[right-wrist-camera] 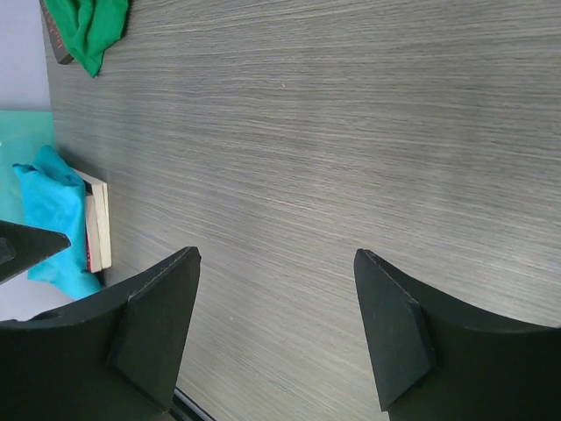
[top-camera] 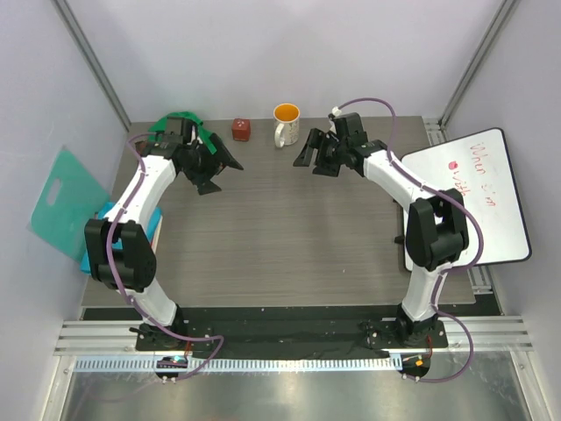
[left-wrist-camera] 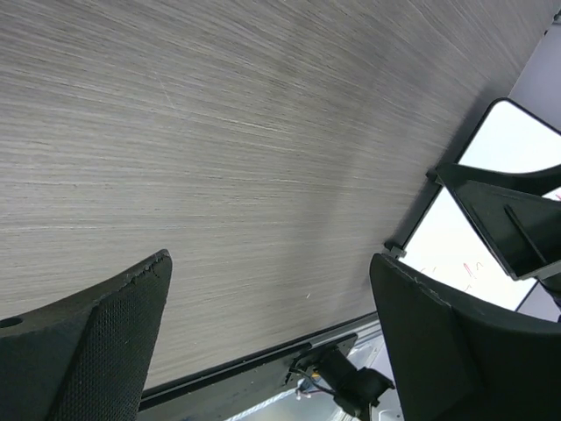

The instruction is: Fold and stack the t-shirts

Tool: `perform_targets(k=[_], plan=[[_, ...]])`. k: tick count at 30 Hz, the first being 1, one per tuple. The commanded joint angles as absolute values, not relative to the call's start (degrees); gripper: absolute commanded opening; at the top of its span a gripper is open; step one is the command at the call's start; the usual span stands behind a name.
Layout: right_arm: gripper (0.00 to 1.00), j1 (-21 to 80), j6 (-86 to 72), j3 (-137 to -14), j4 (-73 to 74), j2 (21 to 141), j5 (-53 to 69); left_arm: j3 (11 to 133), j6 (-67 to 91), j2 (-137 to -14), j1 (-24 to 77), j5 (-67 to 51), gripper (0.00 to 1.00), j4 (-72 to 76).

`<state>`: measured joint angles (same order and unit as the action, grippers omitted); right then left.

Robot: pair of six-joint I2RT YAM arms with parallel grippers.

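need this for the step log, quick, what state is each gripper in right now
left gripper: open, jaws wide apart, holding nothing
right gripper: open, jaws wide apart, holding nothing

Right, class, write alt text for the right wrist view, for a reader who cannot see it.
The right gripper hangs open over a grey wood-grain table, its two black fingers framing the bottom edge. A crumpled green t-shirt lies at the top left corner, and a teal-blue t-shirt lies on stacked books at the left edge.
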<state>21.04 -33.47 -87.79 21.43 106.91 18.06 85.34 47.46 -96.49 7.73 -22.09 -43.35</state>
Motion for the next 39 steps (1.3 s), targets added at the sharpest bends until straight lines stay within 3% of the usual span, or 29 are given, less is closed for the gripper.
perform_targets(k=[1, 39], plan=[[0.77, 21.27, -32.61, -91.32, 20.04, 107.58, 20.13, 86.49, 45.88, -94.22, 7.38, -23.11, 0.96, -41.14], [0.77, 19.69, -33.49, -95.18, 20.74, 113.81, 25.22, 87.1, 47.28, -96.85, 5.98, -22.58, 0.95, -41.13]])
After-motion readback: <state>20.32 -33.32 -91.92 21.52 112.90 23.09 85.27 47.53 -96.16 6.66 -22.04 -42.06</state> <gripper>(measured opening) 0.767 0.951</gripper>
